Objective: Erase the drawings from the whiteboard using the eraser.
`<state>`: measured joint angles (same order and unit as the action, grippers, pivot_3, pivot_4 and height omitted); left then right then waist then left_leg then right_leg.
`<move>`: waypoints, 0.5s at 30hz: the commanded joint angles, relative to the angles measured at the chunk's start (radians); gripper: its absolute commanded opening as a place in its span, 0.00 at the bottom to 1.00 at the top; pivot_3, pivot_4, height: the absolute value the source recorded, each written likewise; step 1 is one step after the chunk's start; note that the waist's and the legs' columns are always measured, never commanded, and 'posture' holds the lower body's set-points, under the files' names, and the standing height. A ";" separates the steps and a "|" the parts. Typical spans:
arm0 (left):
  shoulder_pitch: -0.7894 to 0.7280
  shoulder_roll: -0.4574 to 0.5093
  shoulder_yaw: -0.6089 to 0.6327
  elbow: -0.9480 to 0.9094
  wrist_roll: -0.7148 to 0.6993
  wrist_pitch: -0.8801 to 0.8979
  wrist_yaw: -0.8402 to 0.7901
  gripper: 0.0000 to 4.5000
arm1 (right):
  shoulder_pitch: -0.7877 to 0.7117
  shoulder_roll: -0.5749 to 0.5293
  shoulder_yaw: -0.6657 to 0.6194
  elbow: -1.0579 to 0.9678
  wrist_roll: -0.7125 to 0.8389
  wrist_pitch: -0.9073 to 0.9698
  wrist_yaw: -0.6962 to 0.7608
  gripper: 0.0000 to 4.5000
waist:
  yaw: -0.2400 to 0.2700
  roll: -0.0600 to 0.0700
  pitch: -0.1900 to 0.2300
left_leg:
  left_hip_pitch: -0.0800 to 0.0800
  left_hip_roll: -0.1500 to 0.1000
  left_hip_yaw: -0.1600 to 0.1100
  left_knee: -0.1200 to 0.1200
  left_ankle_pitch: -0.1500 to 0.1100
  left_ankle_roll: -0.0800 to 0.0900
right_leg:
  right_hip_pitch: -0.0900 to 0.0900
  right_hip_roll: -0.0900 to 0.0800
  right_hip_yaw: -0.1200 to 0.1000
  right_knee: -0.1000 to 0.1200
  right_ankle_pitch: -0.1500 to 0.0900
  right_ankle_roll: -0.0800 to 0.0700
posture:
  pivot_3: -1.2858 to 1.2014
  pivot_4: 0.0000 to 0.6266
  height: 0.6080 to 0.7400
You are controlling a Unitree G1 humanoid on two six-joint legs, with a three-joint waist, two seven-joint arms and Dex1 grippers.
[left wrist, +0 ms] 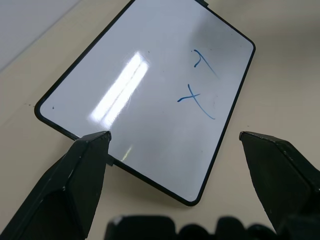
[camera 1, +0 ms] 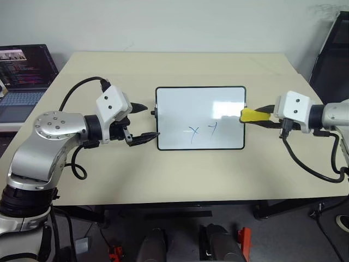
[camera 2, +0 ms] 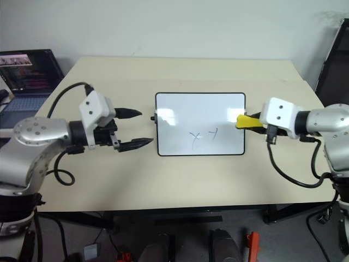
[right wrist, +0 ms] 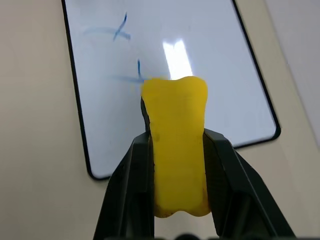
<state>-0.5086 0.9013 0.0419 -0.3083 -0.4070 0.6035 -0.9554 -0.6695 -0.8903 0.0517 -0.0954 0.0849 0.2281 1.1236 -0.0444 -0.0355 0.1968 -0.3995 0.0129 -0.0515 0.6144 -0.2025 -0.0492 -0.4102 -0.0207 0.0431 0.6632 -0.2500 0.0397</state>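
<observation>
While eraser [camera 1: 254, 115] is clamped in right gripper [camera 1: 260, 116] at whiteboard's [camera 1: 185, 103] three o'clock edge, left gripper [camera 1: 143, 121] is held agape at nine o'clock; drawings [camera 1: 203, 131] sit toward five o'clock; unpinned board could be shoved sideways by wiping.

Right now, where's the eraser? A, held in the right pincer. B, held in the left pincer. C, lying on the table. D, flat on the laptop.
A: the yellow eraser sits clamped in the right pincer, over the whiteboard's edge.
</observation>
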 commanded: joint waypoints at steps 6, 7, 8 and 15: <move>0.030 -0.014 0.040 0.006 -0.002 -0.076 -0.001 1.00 | -0.160 0.355 0.257 -0.002 -0.140 0.040 -0.211 0.22 | -0.010 0.000 0.000 | 0.000 0.001 -0.002 0.000 0.000 0.000 | 0.000 0.001 -0.001 0.001 0.000 -0.001 | 0.52 0.24 1.00; 0.033 -0.013 0.040 0.006 -0.002 -0.077 -0.001 1.00 | -0.173 0.381 0.284 0.027 -0.171 0.025 -0.230 0.22 | -0.006 0.000 0.000 | 0.000 0.001 -0.002 0.001 0.000 0.000 | 0.000 0.001 -0.001 0.001 0.000 -0.001 | 0.52 0.24 1.00; 0.035 -0.010 0.043 0.006 -0.003 -0.078 -0.002 1.00 | -0.192 0.413 0.307 0.065 -0.194 0.017 -0.250 0.22 | -0.002 0.000 0.000 | -0.001 0.000 -0.002 0.001 0.000 0.000 | 0.000 0.000 -0.001 0.001 0.001 -0.002 | 0.52 0.24 1.00; 0.096 0.007 0.061 -0.009 0.005 -0.100 -0.001 1.00 | -0.311 0.530 0.361 0.398 -0.326 -0.143 -0.410 0.22 | 0.003 0.000 0.000 | -0.001 0.000 -0.002 0.002 0.000 0.000 | 0.000 0.000 -0.001 0.001 0.003 -0.005 | 0.52 0.24 1.00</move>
<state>-0.4126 0.8991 0.0713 -0.2839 -0.4040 0.5227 -0.9546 -0.9578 -0.3722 0.4247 0.2618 -0.2192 0.1348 0.7584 -0.0418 -0.0357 0.1966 -0.4004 0.0128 -0.0533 0.6167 -0.2024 -0.0494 -0.4103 -0.0206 0.0415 0.6645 -0.2468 0.0347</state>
